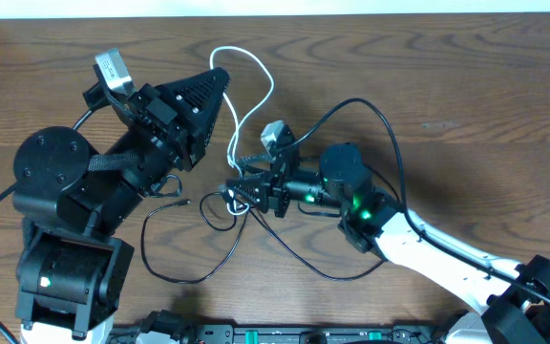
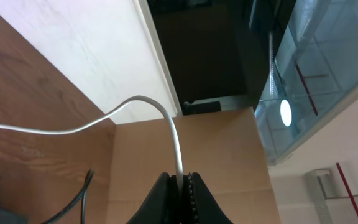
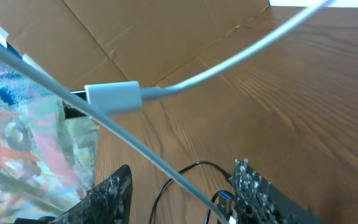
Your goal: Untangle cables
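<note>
The wooden table fills the scene, and the bulky black left arm reaches across it from the near left corner. The slimmer right arm, white along its long link, comes in from the near right. The black cables sprawl widest, one sweeping out in a big loop around the right arm and another curling toward the table's near edge. The white cable arches up near the far edge, then drops into the small knot at mid-table. The left gripper is clenched on the white cable at the top of that arch. The right gripper sits at the knot with its jaws apart, the white cable crossing the gap between them. Its small white plug hangs just beyond.
</note>
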Robot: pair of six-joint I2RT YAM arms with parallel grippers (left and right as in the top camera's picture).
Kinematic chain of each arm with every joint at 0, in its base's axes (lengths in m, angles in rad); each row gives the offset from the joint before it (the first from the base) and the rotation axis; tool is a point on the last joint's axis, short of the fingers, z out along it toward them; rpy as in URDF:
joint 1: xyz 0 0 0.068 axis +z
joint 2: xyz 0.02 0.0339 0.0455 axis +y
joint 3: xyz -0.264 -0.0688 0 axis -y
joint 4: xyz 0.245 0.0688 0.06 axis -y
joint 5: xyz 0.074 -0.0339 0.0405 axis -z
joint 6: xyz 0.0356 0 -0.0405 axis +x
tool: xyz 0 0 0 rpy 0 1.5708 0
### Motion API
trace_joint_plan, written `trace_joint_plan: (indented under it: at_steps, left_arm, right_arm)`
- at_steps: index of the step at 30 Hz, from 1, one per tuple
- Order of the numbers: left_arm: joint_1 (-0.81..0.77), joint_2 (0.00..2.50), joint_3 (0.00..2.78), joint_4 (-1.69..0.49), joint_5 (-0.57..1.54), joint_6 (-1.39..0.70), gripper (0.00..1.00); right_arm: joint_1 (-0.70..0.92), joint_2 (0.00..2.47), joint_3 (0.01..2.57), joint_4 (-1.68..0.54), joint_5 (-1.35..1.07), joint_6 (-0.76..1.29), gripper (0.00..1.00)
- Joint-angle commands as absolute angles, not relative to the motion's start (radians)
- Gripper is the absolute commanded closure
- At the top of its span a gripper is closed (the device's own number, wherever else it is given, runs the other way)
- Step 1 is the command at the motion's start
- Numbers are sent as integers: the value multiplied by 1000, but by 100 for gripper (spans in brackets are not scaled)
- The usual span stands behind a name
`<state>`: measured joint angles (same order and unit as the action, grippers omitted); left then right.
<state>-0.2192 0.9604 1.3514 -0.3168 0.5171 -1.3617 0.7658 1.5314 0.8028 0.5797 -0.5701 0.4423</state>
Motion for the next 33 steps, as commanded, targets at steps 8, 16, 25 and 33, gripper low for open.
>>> trace_joint_plan:
  at_steps: [8, 16, 25, 33]
  left_arm:
    - [-222, 966, 1365, -310, 539, -1363, 93]
    - [-222, 986, 1365, -312, 537, -1343, 93]
    - [-221, 1026, 1365, -439, 296, -1119, 83]
    - [-221, 1085, 1365, -645, 126, -1021, 52]
  right_arm:
    - [792, 1533, 806, 591, -518, 414, 83]
    - [792, 1528, 806, 620, -585, 521, 99]
    - [779, 1442, 806, 661, -685, 712, 99]
    - [711, 1265, 806, 660, -725, 813, 99]
